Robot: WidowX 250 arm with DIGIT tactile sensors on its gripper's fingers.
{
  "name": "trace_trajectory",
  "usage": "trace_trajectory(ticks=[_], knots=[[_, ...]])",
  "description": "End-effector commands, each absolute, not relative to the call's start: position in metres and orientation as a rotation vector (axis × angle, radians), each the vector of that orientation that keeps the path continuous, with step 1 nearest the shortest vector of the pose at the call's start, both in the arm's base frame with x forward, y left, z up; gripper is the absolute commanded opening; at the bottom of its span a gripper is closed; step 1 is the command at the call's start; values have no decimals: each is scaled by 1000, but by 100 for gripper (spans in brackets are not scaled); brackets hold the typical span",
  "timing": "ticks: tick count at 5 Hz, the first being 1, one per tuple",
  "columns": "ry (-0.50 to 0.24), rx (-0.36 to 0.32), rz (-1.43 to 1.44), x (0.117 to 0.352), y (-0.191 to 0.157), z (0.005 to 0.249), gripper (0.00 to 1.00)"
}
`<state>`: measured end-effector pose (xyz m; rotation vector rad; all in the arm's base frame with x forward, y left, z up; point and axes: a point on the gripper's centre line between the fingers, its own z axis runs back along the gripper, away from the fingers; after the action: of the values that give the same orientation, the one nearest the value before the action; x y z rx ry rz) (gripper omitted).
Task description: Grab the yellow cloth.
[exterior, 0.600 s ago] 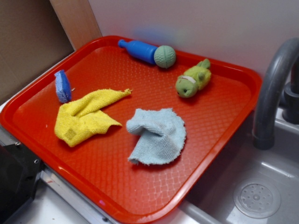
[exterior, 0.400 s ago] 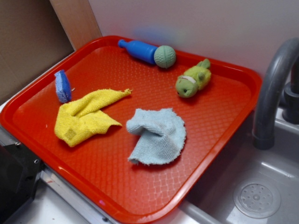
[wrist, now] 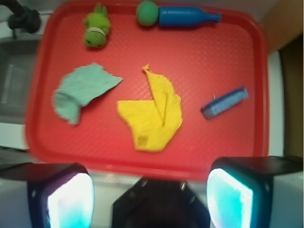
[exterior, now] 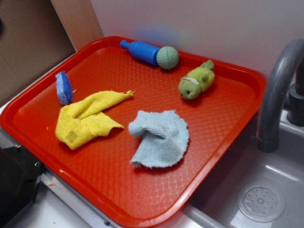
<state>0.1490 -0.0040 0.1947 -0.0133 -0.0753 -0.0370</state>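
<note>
Wrist view shows the tool with its fingers spread wide apart, holding nothing, high above the red tray. The yellow cloth lies flat on the tray's left part, between a blue sponge and a pale blue rag, touching neither.

no readable text, labels or numbers anywhere

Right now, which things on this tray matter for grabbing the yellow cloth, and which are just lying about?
Part of the job:
yellow cloth
gripper, open, high above the tray

Just lying about:
pale blue rag
green plush toy
blue bottle
green ball
blue sponge
red tray
grey faucet
</note>
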Motion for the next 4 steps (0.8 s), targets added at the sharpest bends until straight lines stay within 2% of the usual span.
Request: trace_trajectory(ticks=[1, 2, 3, 4], knots=[[-92, -4, -191, 171, -16, 121, 100], [-72, 37, -263, 166, -28, 84, 100], [-92, 59, -293, 169, -30, 62, 100], [-72, 99, -279, 174, -19, 44, 100]])
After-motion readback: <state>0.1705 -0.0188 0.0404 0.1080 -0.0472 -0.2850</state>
